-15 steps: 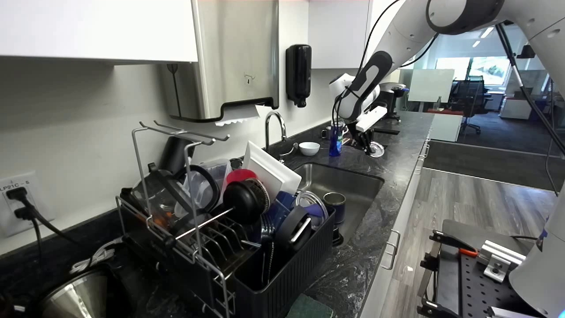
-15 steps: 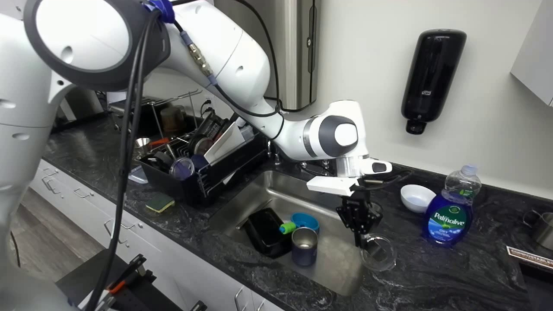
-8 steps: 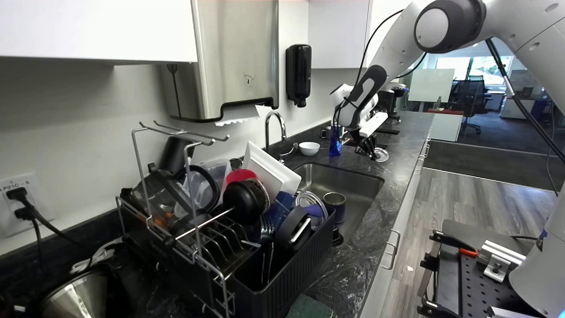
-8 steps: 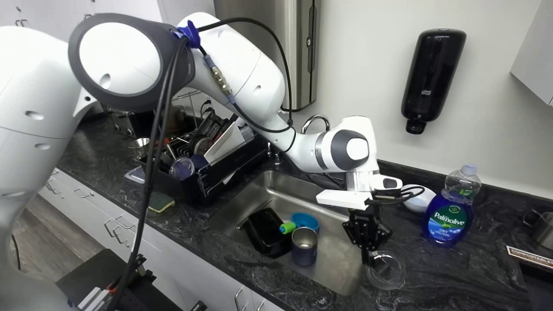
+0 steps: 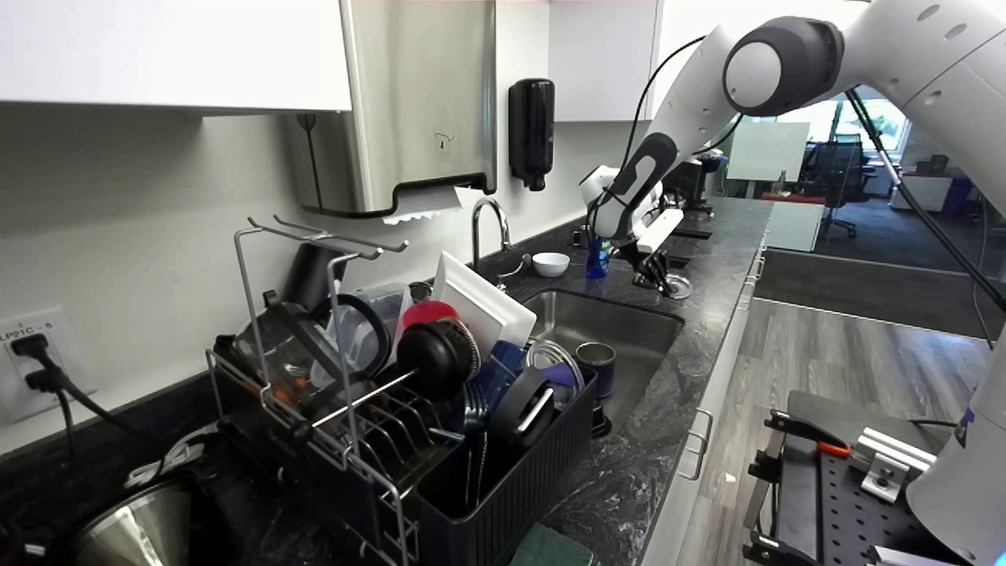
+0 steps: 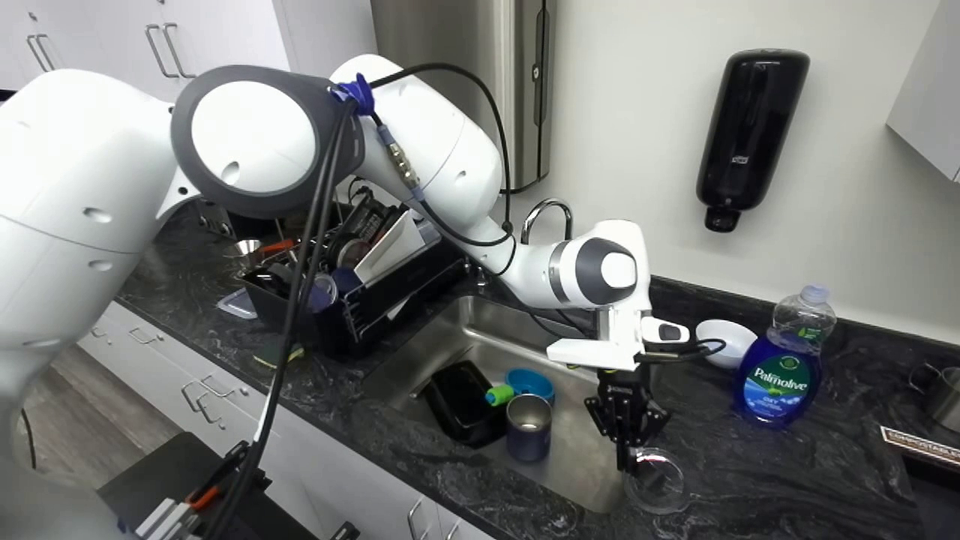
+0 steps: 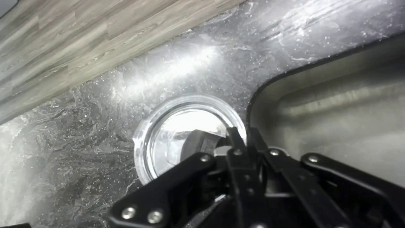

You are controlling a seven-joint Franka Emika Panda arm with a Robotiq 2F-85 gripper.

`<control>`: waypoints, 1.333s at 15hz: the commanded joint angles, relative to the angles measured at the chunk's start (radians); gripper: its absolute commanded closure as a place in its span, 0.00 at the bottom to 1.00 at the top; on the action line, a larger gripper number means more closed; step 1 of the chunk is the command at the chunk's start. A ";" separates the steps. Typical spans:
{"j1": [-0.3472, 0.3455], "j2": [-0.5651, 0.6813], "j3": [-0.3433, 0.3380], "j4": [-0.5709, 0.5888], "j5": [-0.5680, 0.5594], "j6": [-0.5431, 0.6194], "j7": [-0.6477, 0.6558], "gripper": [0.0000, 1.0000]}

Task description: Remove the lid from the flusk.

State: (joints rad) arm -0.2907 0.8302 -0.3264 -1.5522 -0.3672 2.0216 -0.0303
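A clear round lid (image 7: 190, 122) with a dark sliding piece is in my gripper (image 7: 243, 130). The fingers are shut on its rim, in the wrist view near the corner of the sink. In both exterior views the lid (image 6: 660, 487) (image 5: 679, 286) and the gripper (image 6: 627, 461) (image 5: 664, 289) are low over the counter beside the sink's end. I cannot tell whether the lid touches the counter. The dark blue flask (image 6: 528, 439) stands upright in the sink with its steel inside showing. It also shows in an exterior view (image 5: 603, 377). It is apart from the gripper.
The sink (image 6: 592, 450) also holds a black tray (image 6: 457, 405) and a blue bowl (image 6: 531, 382). A full dish rack (image 5: 503, 479) stands at one end. A blue soap bottle (image 6: 780, 375) and white bowl (image 6: 724, 341) stand by the wall. A faucet (image 6: 547, 210) is behind.
My gripper has come down closer to the counter, and the clear lid has moved with it. The flask has not moved.
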 commanded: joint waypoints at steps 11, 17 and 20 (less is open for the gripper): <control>-0.022 0.079 0.036 0.081 0.013 -0.111 -0.085 0.98; -0.022 0.092 0.038 0.086 0.014 -0.119 -0.094 0.98; -0.023 0.092 0.041 0.086 0.014 -0.125 -0.101 0.98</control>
State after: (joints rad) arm -0.2913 0.9081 -0.3070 -1.5016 -0.3670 1.9329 -0.0967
